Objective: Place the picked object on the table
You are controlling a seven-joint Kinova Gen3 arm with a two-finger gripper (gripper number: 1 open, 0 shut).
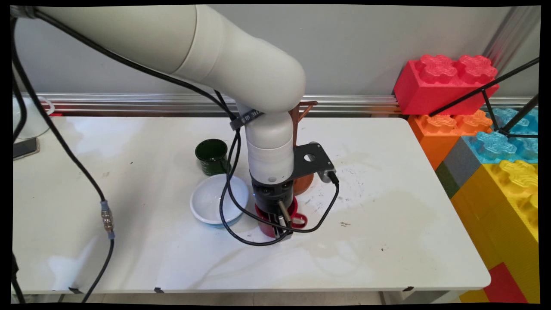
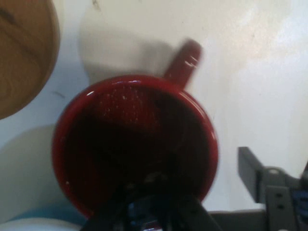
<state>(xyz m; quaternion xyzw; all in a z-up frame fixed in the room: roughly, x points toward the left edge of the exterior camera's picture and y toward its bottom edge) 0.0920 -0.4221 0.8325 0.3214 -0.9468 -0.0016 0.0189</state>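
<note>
Centrally, the white arm reaches down from the upper left to the middle of the white bench [image 1: 387, 241], its black gripper [image 1: 282, 230] lowered onto a red mug [image 1: 297, 215]. From the main view, the mug stands upright on the bench, mostly hidden behind the gripper, with its handle pointing to the right. From the hand view, the red mug [image 2: 134, 144] fills the middle of the picture, its dark inside open toward the camera and its handle angled away from the rim; one of the fingers [image 2: 255, 178] stands outside the mug's wall, well clear of it, while the other is lost in the dark inside the mug, so the fingers are spread, one on either side of the wall, and whether they touch the wall cannot be told. Just left of the mug on the bench lies a white bowl [image 1: 218, 206] with a pale blue underside, and beyond that bowl stands a dark green cup [image 1: 211, 156]. A brown wooden mug tree sits just beyond the mug, partly hidden by the arm's wrist and its black bracket. Large toy blocks [image 1: 473, 112] in red, orange, blue and yellow are stacked off the right end of the bench.
</note>
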